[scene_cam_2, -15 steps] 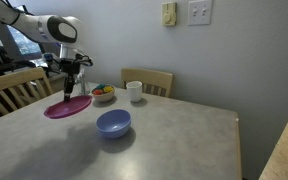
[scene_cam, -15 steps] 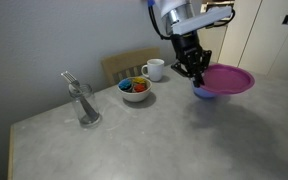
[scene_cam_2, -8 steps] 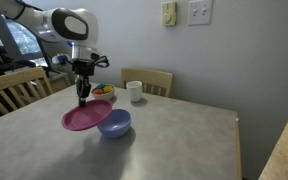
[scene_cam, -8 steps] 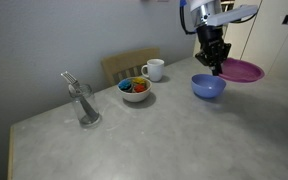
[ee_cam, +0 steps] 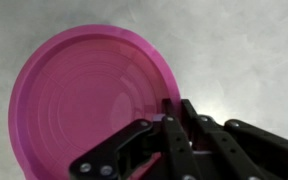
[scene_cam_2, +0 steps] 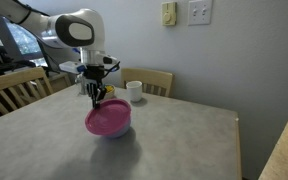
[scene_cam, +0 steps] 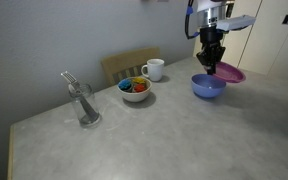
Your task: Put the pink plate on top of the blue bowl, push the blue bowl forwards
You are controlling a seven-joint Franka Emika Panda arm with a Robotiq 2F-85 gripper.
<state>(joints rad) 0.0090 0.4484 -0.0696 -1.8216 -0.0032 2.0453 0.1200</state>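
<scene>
In an exterior view the jaws are clamped on the rim of the pink plate [scene_cam: 231,74], which hangs tilted at the far edge of the blue bowl [scene_cam: 208,89] on the desk [scene_cam: 134,140]. In an exterior view the plate [scene_cam_2: 108,120] hides most of the bowl [scene_cam_2: 120,134]. In the wrist view the jaws pinch the plate's [ee_cam: 84,100] near rim.

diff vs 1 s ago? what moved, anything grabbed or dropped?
The gripper, shut on the rim of the pink plate throughout, carried it a short way to the blue bowl; in an exterior view the plate now hangs tilted over the bowl, not released. Nothing was picked up or let go. The bowl, white mug, small bowl of coloured pieces and glass stayed put.
</scene>
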